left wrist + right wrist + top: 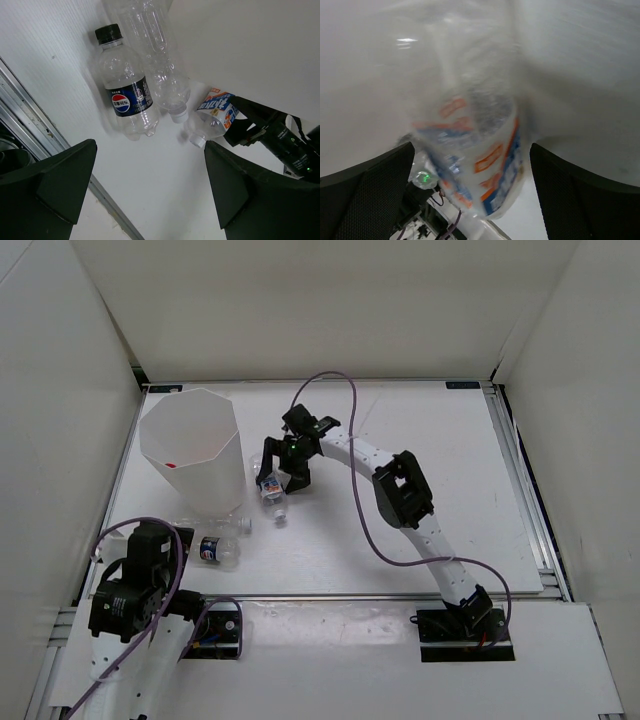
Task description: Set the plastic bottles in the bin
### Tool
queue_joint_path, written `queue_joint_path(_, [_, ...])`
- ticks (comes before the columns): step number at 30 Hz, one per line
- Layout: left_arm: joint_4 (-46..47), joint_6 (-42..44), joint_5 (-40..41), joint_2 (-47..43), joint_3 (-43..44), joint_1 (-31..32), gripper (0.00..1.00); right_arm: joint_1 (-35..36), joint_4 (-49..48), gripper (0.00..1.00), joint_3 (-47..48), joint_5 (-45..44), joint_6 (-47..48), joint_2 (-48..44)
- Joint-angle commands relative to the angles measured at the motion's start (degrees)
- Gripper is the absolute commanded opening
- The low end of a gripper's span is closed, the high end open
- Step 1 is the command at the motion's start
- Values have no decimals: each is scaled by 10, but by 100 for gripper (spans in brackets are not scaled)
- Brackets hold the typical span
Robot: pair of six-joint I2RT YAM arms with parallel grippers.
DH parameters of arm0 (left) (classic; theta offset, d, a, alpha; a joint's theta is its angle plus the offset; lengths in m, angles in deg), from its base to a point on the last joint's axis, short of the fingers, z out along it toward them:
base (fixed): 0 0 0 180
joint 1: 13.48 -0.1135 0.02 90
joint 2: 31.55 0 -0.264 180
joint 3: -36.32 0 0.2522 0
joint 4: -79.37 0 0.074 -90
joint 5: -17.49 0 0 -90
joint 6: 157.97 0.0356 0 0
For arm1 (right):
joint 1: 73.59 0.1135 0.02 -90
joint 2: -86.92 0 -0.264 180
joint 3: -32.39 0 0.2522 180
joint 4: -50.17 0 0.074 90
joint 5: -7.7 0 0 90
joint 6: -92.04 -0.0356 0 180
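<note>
Blue-white-label bottle (480,165) lies inside gap of wide-spread right tool (472,195).

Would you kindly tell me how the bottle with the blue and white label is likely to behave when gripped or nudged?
The blue-white bottle looks empty and see-through, so it is probably very light. Its thin clear wall may buckle as the open right claw closes. It lies on its side, so a nudge would likely roll it.
</note>
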Motion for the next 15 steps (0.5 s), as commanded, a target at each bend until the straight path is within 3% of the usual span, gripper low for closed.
queue_joint_path(1, [-41, 9, 11, 10, 9, 2, 100, -4, 35, 99, -9, 2, -14, 15])
queue_joint_path(2, [-41, 9, 11, 3, 9, 2, 100, -4, 42, 95, -9, 2, -14, 15])
queue_joint_path(7, [-41, -18, -1, -15, -10, 2, 100, -33, 63, 54, -55, 2, -29, -6])
queue_joint_path(11, [-41, -85, -1, -43, -25, 2, 100, -72, 1, 35, -163, 49, -59, -94])
queue_joint_path(15, [-41, -177, 4, -89, -59, 2, 100, -98, 1, 19, -151, 54, -48, -175])
